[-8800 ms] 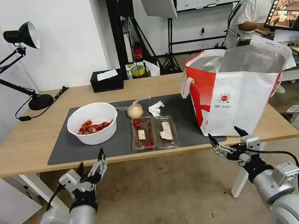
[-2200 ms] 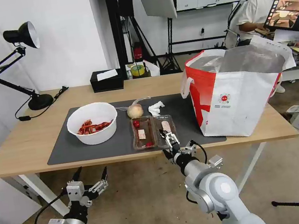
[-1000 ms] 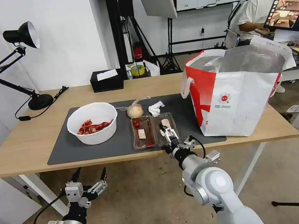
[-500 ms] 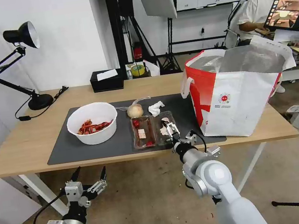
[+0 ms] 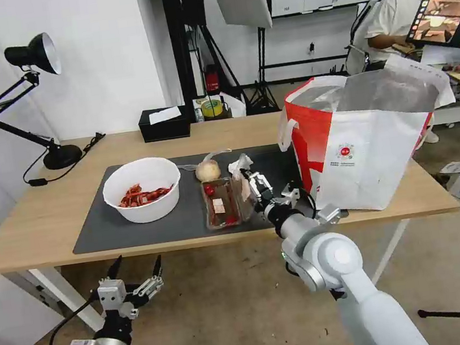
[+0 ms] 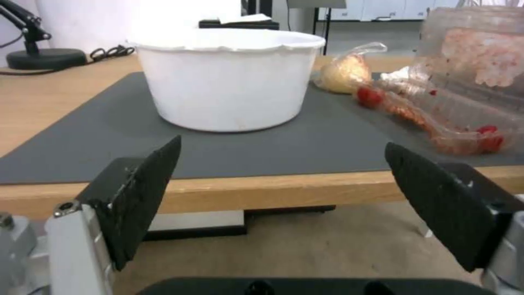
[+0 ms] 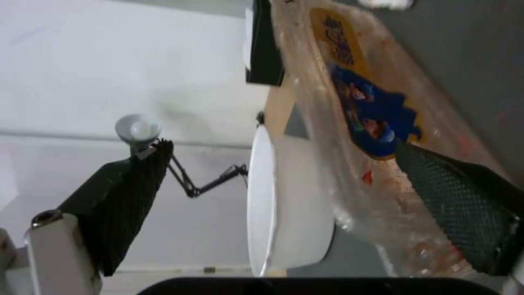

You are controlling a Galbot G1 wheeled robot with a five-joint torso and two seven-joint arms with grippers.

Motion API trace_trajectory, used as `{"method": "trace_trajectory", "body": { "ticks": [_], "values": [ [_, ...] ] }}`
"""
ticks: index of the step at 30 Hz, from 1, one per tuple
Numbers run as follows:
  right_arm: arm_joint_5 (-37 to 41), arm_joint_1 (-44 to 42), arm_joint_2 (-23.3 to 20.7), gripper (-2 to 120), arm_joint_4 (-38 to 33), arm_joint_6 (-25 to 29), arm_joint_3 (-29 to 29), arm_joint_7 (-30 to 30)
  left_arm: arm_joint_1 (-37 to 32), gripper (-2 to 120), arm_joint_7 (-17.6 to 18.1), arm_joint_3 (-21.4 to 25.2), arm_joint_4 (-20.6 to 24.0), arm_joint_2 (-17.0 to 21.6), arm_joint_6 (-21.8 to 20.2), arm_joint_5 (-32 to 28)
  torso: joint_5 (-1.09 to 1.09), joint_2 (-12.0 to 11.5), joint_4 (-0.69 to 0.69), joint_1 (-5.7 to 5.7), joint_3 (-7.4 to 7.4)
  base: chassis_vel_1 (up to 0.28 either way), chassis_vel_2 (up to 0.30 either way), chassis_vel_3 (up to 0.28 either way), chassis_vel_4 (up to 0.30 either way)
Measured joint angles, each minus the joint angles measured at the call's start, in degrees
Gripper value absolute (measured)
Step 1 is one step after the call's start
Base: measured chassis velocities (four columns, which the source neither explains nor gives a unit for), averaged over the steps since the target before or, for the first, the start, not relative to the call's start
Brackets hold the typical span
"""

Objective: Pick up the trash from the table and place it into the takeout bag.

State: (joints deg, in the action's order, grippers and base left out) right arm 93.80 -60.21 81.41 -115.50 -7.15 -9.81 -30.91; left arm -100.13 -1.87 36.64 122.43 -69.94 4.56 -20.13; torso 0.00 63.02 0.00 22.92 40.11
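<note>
On the dark mat (image 5: 152, 229), the clear tray's (image 5: 228, 201) right half stands upright.

Light-wood table (image 5: 32, 223), matt grey mat (image 5: 136, 234), clear glossy plastic tray (image 5: 229, 204) (smeared), foil-lined bag (image 5: 371, 158)

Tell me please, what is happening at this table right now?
The robot is clearing trash. Its right gripper, fingers open, is at the clear hinged tray; one half of the tray stands raised against it and the other half lies flat on the grey mat. The white bowl, wrapped ball and tissue sit on the mat. The takeout bag stands open beside them. The left gripper waits open below the table edge.
</note>
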Motion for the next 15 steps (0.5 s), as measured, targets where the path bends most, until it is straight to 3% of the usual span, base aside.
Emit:
{"method": "trace_trajectory", "body": {
  "ticks": [7, 15],
  "values": [
    [1.6, 5.3, 3.4, 100, 3.5, -6.0, 3.1, -7.4, -0.3, 100, 0.0, 0.8, 0.3, -0.2, 0.0, -0.2, 0.00, 0.0, 0.01, 0.00, 0.00, 0.000, 0.000, 0.000, 0.000],
    [1.8, 6.9, 3.1, 100, 4.9, -6.3, 4.7, -8.2, 0.0, 100, 0.0, 1.2, 0.3, 0.4, 0.1, -0.9, 0.00, 0.0, 0.01, 0.00, 0.00, 0.000, 0.000, 0.000, 0.000]
  ]
}}
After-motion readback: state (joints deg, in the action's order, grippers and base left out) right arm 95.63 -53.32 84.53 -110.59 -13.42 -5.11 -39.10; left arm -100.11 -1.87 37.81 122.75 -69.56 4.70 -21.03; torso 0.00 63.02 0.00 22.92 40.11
